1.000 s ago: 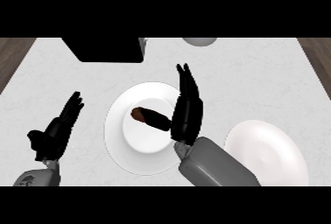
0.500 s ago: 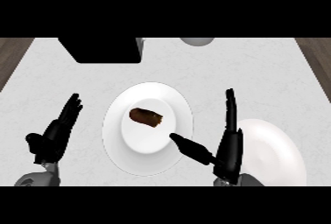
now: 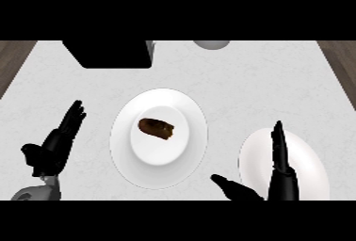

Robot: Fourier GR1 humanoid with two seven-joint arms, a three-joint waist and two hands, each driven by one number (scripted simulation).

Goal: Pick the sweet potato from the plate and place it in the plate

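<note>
Lower now, right hand [image 3: 281, 176] hangs spread, fingers straight, over second plate [image 3: 309, 160].

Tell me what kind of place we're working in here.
Most likely a kitchen counter: a pale, stone-like worktop with two white plates, the middle plate holding a sweet potato, the right plate bare. A black boxy item sits at the back; what it is I cannot tell.

Kitchen setting, pale marbled counter [image 3: 278, 80] with dark wood floor past its left and right edges, two white plates [image 3: 188, 117] toward the near edge, sweet potato [image 3: 156, 128] on one, black boxy appliance [image 3: 115, 52] at the far edge.
</note>
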